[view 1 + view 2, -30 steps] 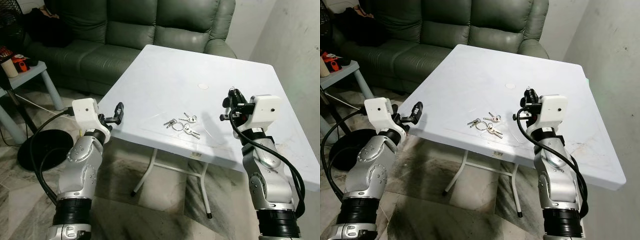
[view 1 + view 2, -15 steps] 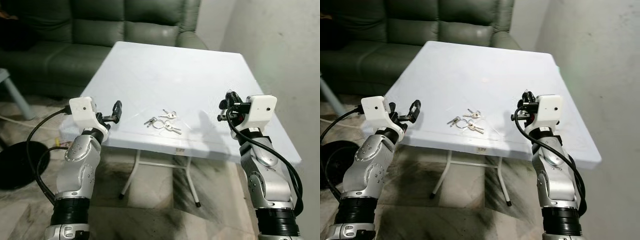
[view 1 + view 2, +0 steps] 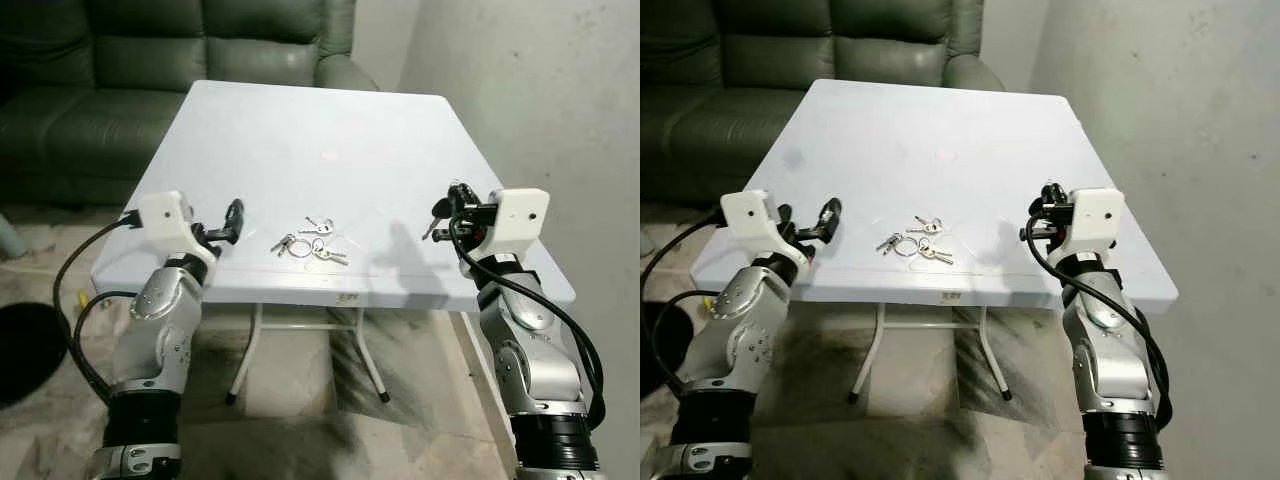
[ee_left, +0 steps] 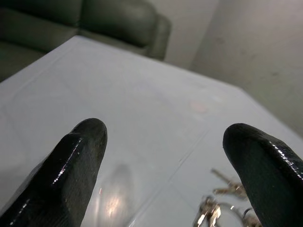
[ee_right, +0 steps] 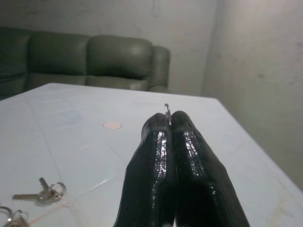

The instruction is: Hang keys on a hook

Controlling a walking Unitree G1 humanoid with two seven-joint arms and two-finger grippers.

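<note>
Head views: bunch of keys [image 3: 308,240] flat on white table [image 3: 300,130], toward 6 o'clock of the tabletop, close to the near edge; several keys splayed around a ring. Green sofa [image 3: 150,50] beyond the table at 12 o'clock. Left gripper [image 3: 235,216] at 9 o'clock of the keys, over the table's near left edge, apart from them; wrist view shows both black fingers [image 4: 80,156] spread wide with nothing between, keys lying ahead beyond the tips. Right gripper [image 3: 440,212] at 3 o'clock of the keys, above the table's right side, well apart from them; fingers pressed together, pinching a thin curved bit of metal that pokes out at the tips, the ring of a black-headed key. Judged step: key already picked up in the right gripper and being carried to the hook, nothing hung. Next move calls for turning right, away from the table, and carrying the key in the right gripper to the hook, then threading the ring over the hook.
</note>
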